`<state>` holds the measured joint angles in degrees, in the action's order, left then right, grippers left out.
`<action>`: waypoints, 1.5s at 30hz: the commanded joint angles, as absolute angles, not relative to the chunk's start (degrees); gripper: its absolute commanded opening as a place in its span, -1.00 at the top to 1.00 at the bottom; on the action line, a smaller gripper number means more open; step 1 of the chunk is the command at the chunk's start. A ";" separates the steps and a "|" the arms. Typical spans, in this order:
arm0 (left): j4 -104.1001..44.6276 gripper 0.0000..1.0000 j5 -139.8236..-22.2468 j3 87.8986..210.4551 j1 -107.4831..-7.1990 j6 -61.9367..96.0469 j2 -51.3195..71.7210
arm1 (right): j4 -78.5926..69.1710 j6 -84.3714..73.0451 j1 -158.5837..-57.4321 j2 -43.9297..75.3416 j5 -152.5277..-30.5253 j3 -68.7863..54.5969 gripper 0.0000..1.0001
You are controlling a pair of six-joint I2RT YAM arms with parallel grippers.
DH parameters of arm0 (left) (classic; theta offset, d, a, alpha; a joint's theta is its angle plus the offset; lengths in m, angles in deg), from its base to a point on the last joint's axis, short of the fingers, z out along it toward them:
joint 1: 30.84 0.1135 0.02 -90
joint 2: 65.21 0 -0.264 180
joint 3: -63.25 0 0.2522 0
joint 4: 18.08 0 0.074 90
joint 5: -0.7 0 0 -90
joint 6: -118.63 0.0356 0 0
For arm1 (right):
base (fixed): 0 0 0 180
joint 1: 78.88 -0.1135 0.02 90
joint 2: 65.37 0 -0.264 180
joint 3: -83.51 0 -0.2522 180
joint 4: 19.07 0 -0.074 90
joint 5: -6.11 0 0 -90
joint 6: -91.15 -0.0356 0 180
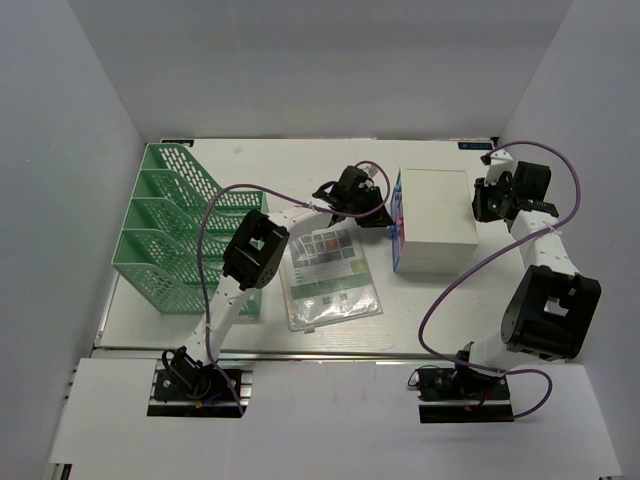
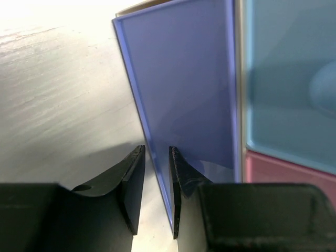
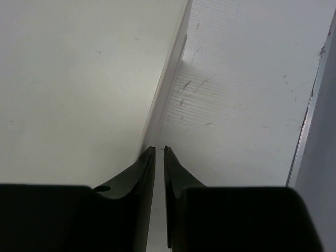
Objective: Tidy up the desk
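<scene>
The white desk holds a white drawer box at the right of centre. My left gripper is at the box's left face. In the left wrist view its jaws stand narrowly apart. They straddle the edge of a blue-violet drawer panel that sticks out from the box. Bare desk shows between the left finger and the panel. My right gripper is shut and empty. Its tips are beside the box's right wall, well above the desk.
A green mesh file rack stands at the left. A clear sleeve with a printed sheet lies in the middle. Teal and pink drawer fronts sit beside the blue panel. The aluminium rail runs along the near edge.
</scene>
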<state>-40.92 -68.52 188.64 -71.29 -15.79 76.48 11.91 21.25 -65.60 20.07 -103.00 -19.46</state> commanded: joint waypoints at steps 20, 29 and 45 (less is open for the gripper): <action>-43.17 -0.14 -82.44 177.64 -68.81 -14.79 54.96 | 2.87 20.13 -64.73 3.28 -85.73 -22.52 -0.19; -48.80 -0.28 -88.39 163.88 -69.59 -10.21 39.15 | 17.58 22.68 -65.34 -7.80 -118.02 -21.56 -0.43; -54.34 -0.57 -102.91 128.42 -70.13 -15.75 16.61 | 25.91 20.05 -93.02 3.79 -126.30 -20.33 -0.46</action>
<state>-52.79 -99.36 127.66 -69.71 -15.29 16.24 27.38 23.15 -88.66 1.39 -133.51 -22.11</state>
